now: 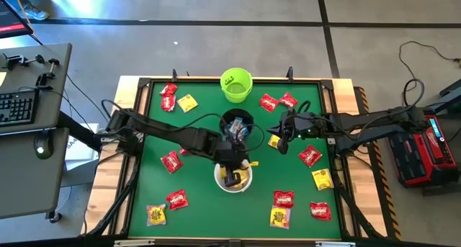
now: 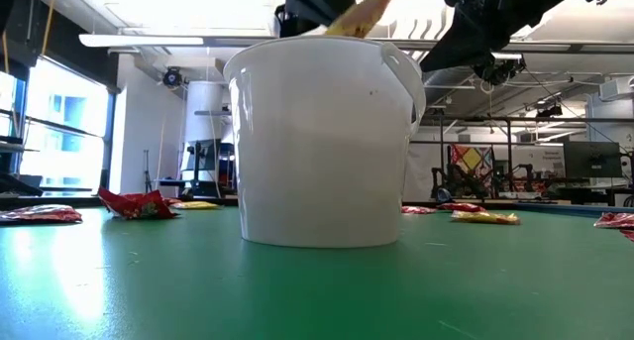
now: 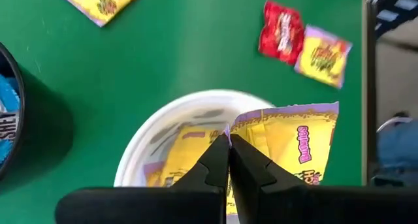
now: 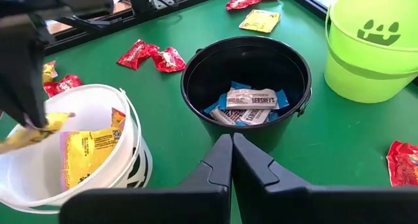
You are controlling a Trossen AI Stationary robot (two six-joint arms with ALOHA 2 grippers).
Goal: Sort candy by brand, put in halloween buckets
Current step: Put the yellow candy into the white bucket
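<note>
Holding a yellow packet (image 3: 287,142) over the white bucket (image 1: 232,180) at frame centre, the left end effector (image 1: 232,176) is clamped shut; release is called for next. The right end effector (image 1: 279,132), right of centre, is closed and empty.

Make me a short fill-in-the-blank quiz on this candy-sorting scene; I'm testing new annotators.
1. The left gripper holds a ____ packet over the white bucket.
2. The blue-and-white candies lie inside the ____ bucket.
3. The pumpkin face is on the ____ bucket.
4. The right gripper holds ____.

Missing words: yellow; black; lime green; nothing

"HERSHEY'S" on a blue-and-white packet (image 4: 251,101) in the black bucket (image 4: 196,87)
</note>
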